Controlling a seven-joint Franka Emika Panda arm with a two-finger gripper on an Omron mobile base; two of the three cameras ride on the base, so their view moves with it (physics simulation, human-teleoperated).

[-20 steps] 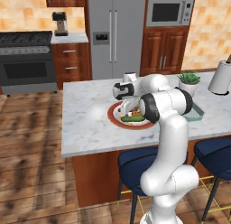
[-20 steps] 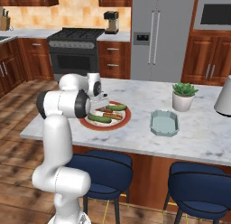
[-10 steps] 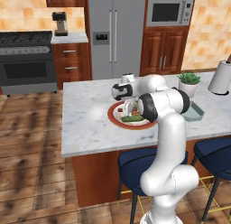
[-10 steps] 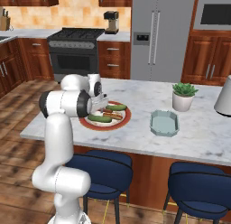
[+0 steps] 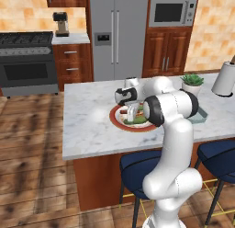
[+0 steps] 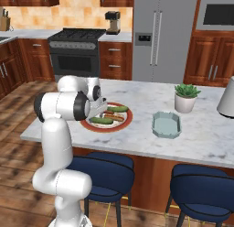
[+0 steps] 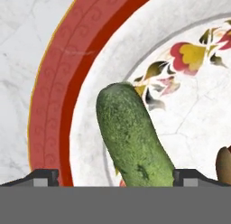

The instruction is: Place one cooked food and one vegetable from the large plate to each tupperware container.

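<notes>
Pincer (image 7: 115,175): spread wide, nothing gripped; tips straddle one cucumber (image 7: 133,137), poised low for a grasp.
Cucumber: lying flat on large plate (image 7: 54,114), near its red rim.
Plate: on tabletop (image 6: 215,134), sausages (image 6: 114,116) beside cucumbers.
Teal container (image 6: 167,124): well apart from plate, apparently empty, awaiting food.

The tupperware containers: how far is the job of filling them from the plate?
Nothing looks done: the teal container looks empty, and the food lies on the large plate. In hand: the open end effector straddles a cucumber, not gripped. Left: move a cucumber and a sausage into each container.
</notes>
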